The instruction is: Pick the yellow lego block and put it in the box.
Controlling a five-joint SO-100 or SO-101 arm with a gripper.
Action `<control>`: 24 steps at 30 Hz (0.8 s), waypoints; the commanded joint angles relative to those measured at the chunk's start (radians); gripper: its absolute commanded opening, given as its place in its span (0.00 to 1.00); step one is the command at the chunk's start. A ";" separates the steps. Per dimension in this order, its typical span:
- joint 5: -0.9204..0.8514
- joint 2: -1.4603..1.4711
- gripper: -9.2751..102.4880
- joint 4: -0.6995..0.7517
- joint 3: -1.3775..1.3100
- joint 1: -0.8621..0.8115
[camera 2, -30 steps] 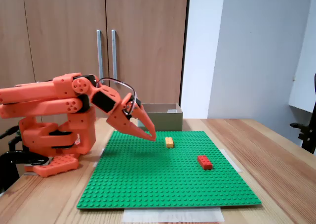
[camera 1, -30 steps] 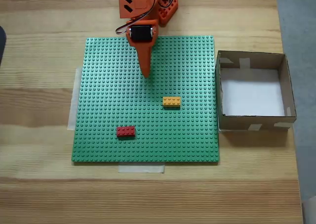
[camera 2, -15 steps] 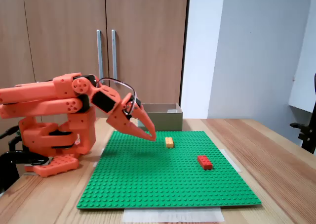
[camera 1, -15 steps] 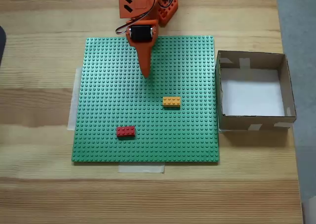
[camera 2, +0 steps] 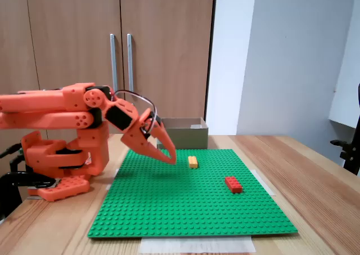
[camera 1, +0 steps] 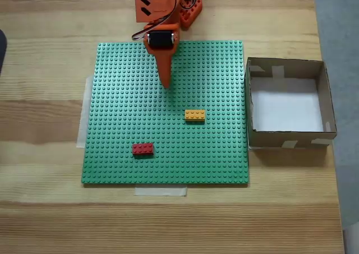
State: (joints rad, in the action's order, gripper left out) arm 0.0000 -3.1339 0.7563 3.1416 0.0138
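Note:
The yellow lego block (camera 1: 194,115) (camera 2: 193,161) lies flat on the green baseplate (camera 1: 123,114) (camera 2: 191,204), right of its middle in the top-down fixed view. The cardboard box (camera 1: 258,105) (camera 2: 183,131) with a white bottom stands just off the plate's right edge there. My orange gripper (camera 1: 165,83) (camera 2: 170,158) hangs shut a little above the plate, tips pointing down toward the board, short of the yellow block with nothing between its fingers.
A red brick (camera 1: 142,149) (camera 2: 233,184) lies on the plate nearer the front left in the top-down fixed view. The arm's base (camera 1: 188,10) (camera 2: 62,153) stands at the plate's far edge. Wooden table (camera 1: 45,209) surrounds the plate; cupboard doors (camera 2: 112,41) stand behind.
The arm and gripper have hardly moved. The bricks and box have not moved.

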 commanded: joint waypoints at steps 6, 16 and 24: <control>0.008 0.216 0.08 0.029 -0.202 0.005; 0.060 0.423 0.09 0.245 -0.485 0.018; 0.183 0.782 0.10 0.463 -0.890 0.060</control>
State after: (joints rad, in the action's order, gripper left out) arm 0.1580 -2.4774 1.1612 2.4390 0.0598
